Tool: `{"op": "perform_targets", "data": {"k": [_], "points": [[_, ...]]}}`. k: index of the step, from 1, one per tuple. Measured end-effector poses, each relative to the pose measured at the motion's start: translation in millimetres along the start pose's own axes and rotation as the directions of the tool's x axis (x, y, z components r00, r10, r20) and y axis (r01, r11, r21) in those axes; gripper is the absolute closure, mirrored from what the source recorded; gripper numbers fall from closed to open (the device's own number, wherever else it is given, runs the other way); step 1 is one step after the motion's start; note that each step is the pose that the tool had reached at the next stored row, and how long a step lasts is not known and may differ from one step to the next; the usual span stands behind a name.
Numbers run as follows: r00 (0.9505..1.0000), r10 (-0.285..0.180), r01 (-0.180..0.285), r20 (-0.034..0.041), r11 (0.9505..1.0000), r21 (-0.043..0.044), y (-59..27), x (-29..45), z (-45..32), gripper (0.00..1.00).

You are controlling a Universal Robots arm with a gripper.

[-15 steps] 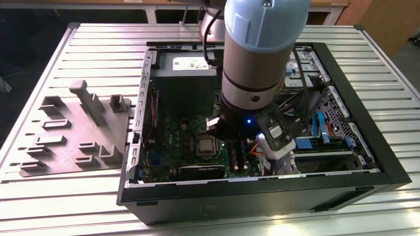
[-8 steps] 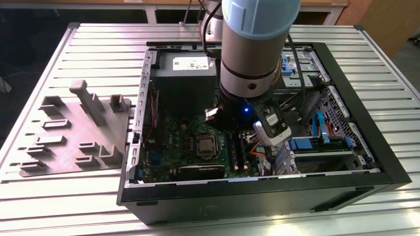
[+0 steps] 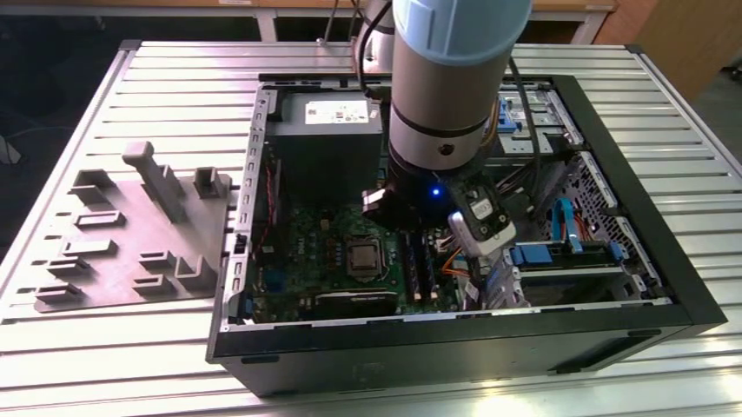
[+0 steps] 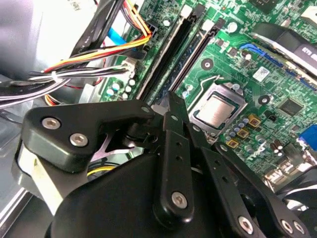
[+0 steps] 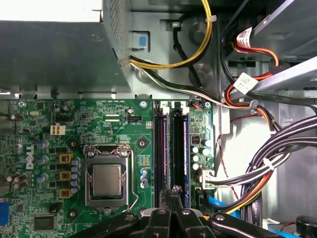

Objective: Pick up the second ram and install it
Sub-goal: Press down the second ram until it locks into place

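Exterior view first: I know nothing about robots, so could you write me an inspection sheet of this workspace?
Surface: ribbed metal table carrying an open computer case.
Job's things: blue-green ram stands in a motherboard slot; seating cannot be judged.
Clutter: grey plastic fixture at the exterior view's left of the case.
Grippers: gripper shut, tip just over the ram slots, holding nothing visible.
Cables: black and coloured bundles beside the slots.
Surroundings: brown wooden panel beyond the table.

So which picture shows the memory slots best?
The first wrist view: the memory slots run straight up the board, seen along their length beside the processor. In the second wrist view they slant, partly behind the gripper. The exterior view has them beneath the arm.
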State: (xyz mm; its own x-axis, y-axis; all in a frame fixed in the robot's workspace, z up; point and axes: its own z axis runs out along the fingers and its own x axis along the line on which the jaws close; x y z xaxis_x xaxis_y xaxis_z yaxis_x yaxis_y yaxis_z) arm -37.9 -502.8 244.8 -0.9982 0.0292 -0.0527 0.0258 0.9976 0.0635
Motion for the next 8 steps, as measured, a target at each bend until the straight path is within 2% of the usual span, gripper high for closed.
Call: {"op": "perform_targets", "data": {"k": [8], "points": [[1.0000,0.000,0.000,0.0000,1.0000,0.0004,0.3,0.0,-1.2,0.90]]}}
